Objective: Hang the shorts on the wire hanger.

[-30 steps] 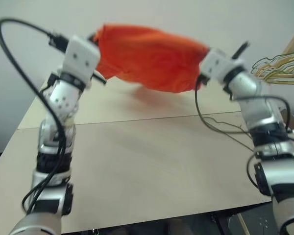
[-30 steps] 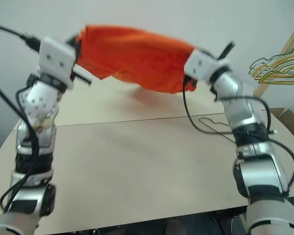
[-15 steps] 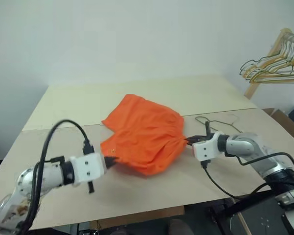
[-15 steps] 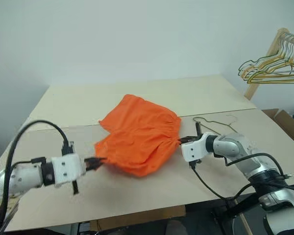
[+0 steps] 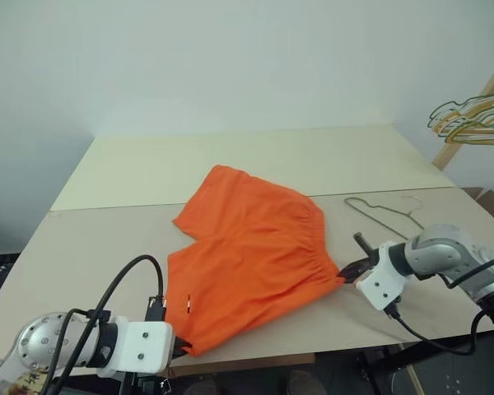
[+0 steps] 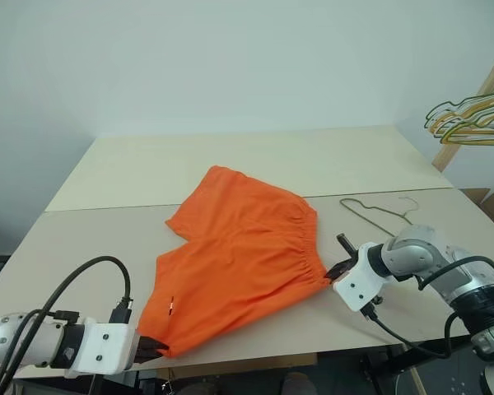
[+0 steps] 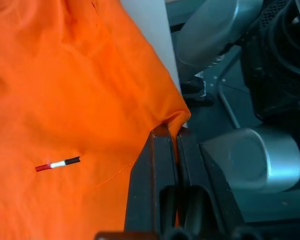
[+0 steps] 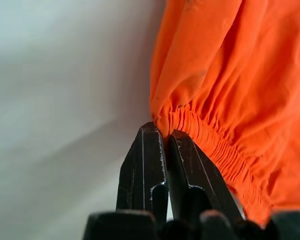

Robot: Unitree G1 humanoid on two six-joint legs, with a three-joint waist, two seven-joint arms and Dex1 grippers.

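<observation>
Your shorts (image 5: 251, 255) are bright orange cloth, spread nearly flat on the pale wooden surface (image 5: 132, 177), slanted, with the two leg openings toward the left side and the near-left corner reaching the front edge. The gathered elastic waistband (image 5: 317, 247) runs down the right side and shows tight puckering. A small red-white-black mark (image 7: 57, 163) sits on the cloth near the left corner (clearest in the left wrist view).

Your left pincer (image 7: 169, 131) is closed on the near-left corner of the shorts, right at the front edge of the surface; cloth is bunched between its black fingers (image 7: 157, 165). Your right pincer (image 8: 166, 131) is likewise clamped shut, holding the end of the waistband at the lower right corner of the garment.

The wire hanger (image 5: 389, 210) lies flat on the surface to the right of the shorts, just beyond the right pincer, apart from the cloth; its hook end points toward the right edge. Nothing lies between it and the shorts except the right arm itself. A bunch of coloured hangers (image 5: 473, 119) hangs on a wooden rail (image 5: 475, 111) off the far right, well apart from the surface.
</observation>
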